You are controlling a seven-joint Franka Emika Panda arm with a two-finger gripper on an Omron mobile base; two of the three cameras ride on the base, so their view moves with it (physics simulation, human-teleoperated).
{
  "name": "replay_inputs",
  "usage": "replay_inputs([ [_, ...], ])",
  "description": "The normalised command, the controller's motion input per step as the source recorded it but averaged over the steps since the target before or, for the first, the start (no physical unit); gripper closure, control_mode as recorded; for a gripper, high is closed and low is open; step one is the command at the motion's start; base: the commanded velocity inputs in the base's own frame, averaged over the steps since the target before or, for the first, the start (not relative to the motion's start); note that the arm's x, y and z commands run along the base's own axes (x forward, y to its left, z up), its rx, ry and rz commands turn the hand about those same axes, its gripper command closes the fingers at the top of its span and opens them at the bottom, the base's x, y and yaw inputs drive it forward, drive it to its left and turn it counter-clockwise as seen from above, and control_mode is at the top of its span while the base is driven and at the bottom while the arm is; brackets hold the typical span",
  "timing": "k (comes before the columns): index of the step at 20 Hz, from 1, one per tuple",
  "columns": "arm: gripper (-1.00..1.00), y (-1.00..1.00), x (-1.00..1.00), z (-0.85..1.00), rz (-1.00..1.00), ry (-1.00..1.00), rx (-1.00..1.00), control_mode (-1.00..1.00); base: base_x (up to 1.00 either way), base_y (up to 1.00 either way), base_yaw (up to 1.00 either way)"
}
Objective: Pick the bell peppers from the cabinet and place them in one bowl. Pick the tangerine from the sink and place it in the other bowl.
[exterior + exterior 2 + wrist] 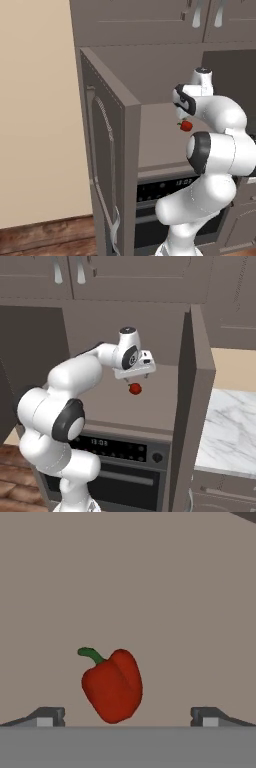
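My hand [127,717] is fully open and holds nothing, hanging just above one red bell pepper [113,685] on the cabinet [195,381] shelf. I keep the fingertips [47,717] wide so they can pass around it.

A plain beige wall [35,110] stands to the left, meeting a brown wood-plank floor [45,237]. Grey-brown upper cupboards [125,276] with pale handles run overhead. Off to the right lies a white marble countertop [230,426], softly and evenly lit.
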Motion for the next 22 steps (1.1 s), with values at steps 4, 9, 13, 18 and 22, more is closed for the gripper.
replay_inputs([
  [4, -1.00, 0.00, -0.14, -0.18, 0.06, 0.00, 0.01, -1.00, 0.00, 0.00, 0.00],
  [9, -1.00, 0.00, -0.41, 0.00, 0.05, 0.00, 0.01, -1.00, 0.00, 0.00, 0.00],
  [13, -1.00, 0.00, -0.05, 0.00, 0.02, 0.00, 0.00, -1.00, 0.00, 0.00, 0.00],
  [18, -1.00, 0.00, 0.31, 0.00, 0.02, 0.00, 0.00, -1.00, 0.00, 0.00, 0.00],
  [22, -1.00, 0.00, 0.18, 0.00, 0.01, 0.02, 0.00, -1.00, 0.00, 0.00, 0.00],
])
